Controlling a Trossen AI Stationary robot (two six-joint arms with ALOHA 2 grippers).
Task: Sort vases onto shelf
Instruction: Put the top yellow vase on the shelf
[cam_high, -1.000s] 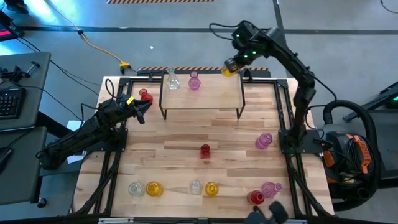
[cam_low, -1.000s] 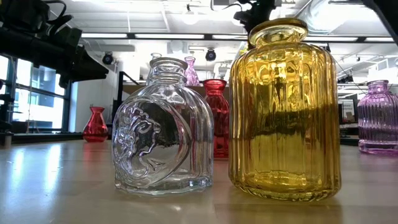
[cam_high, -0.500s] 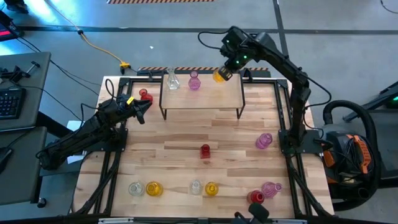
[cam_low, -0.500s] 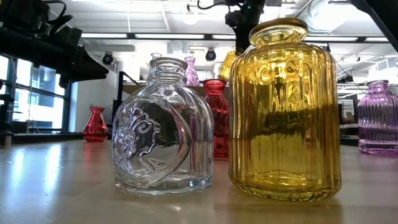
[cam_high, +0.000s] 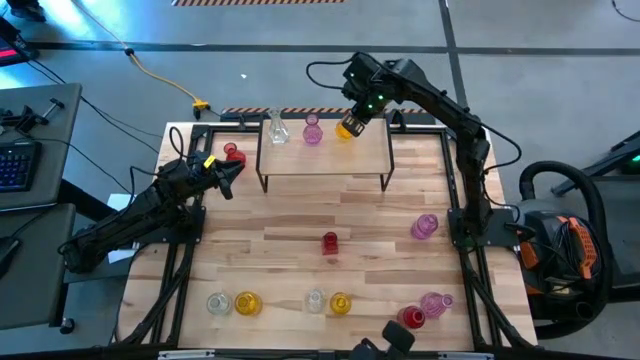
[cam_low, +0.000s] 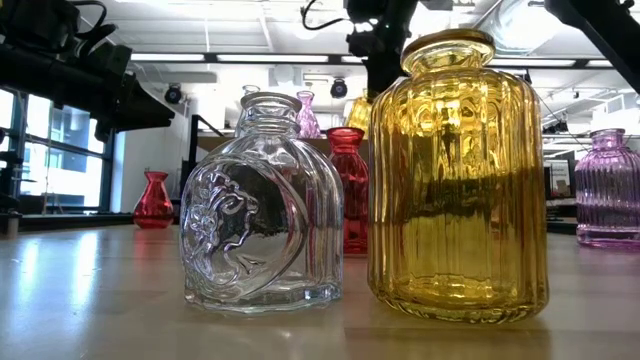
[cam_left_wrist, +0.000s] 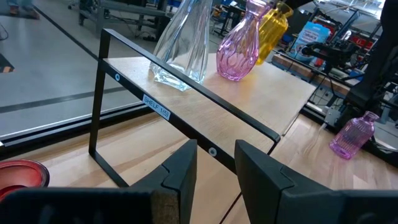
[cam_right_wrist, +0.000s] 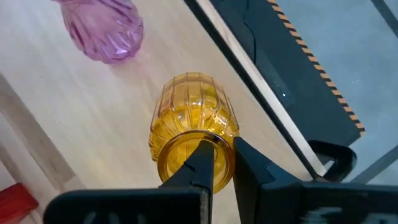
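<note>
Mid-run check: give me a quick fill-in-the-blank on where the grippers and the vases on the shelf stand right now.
1. The right gripper is shut on a vase coloured ____.
2. Already standing on the shelf are a clear vase and a ____ one.
3. The left gripper waits near a ____ vase on the tabletop.

Missing words: yellow; pink; red
</note>
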